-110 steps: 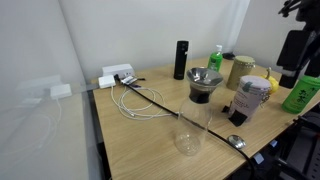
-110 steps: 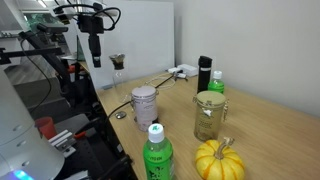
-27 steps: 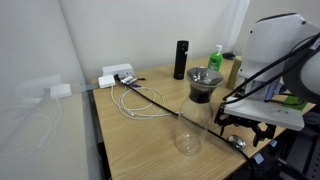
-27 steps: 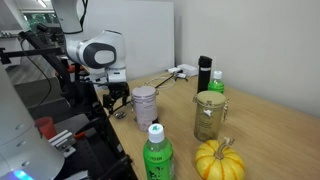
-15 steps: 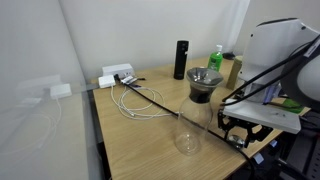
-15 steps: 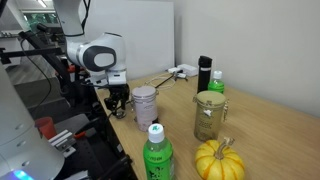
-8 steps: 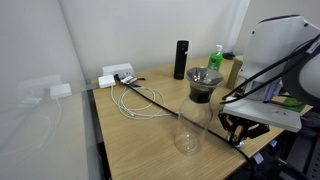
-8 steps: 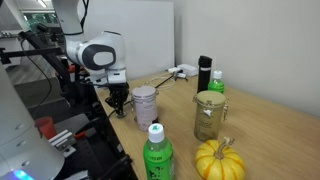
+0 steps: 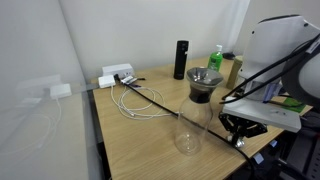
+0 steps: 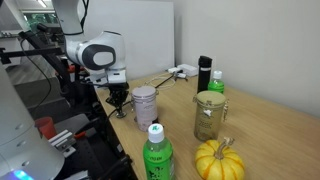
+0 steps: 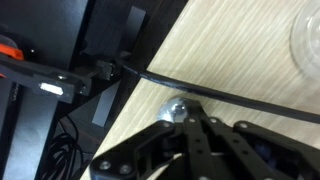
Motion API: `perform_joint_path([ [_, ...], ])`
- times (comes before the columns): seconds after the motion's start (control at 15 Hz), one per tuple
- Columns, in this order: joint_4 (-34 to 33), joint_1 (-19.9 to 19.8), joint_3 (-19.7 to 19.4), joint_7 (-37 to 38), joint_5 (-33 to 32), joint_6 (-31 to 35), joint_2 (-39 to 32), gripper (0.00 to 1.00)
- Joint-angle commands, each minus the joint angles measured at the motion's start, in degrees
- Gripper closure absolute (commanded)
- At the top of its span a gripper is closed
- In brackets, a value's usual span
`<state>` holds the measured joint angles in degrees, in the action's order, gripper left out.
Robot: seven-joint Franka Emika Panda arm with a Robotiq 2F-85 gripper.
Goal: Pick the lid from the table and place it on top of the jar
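The lid (image 11: 172, 105), a small shiny silvery disc, lies on the wooden table (image 11: 240, 50) close to its edge. My gripper (image 11: 190, 118) is shut, and its black fingertips meet over the lid's near side, hiding part of it. In both exterior views the gripper (image 9: 238, 138) (image 10: 118, 106) points straight down at the table's corner, and the lid shows at its tips. The jar (image 9: 190, 128), a clear glass vessel with a dark funnel (image 9: 205, 82) on its mouth, stands just beside the gripper; its base (image 11: 308, 35) shows in the wrist view.
A black cable (image 11: 230, 92) crosses the table just past the lid. A patterned canister (image 10: 145, 104) stands right beside the gripper. Further off are a green bottle (image 10: 154, 156), a lidded glass jar (image 10: 209, 115), a small pumpkin (image 10: 219, 160), a black flask (image 9: 181, 59) and white cables (image 9: 135, 100).
The jaws have closed from fully open to shut at the lid. The arm has come down low over the table's corner.
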<state>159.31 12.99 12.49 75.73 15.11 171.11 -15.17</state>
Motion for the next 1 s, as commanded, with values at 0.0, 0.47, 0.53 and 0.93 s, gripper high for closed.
perform_joint_path([
  [0.0, -0.1, -0.4, 0.8, -2.2, 2.1, 1.4, -1.0, 1.0],
  [0.47, -0.4, -1.0, 2.2, -3.0, 3.0, 1.3, -1.1, 0.4],
  [0.53, -0.4, -1.1, 2.5, -3.3, 3.3, 1.4, -1.1, 0.33],
  [0.93, -0.4, 0.8, 0.3, -2.3, 3.0, 1.6, -1.2, 0.0],
])
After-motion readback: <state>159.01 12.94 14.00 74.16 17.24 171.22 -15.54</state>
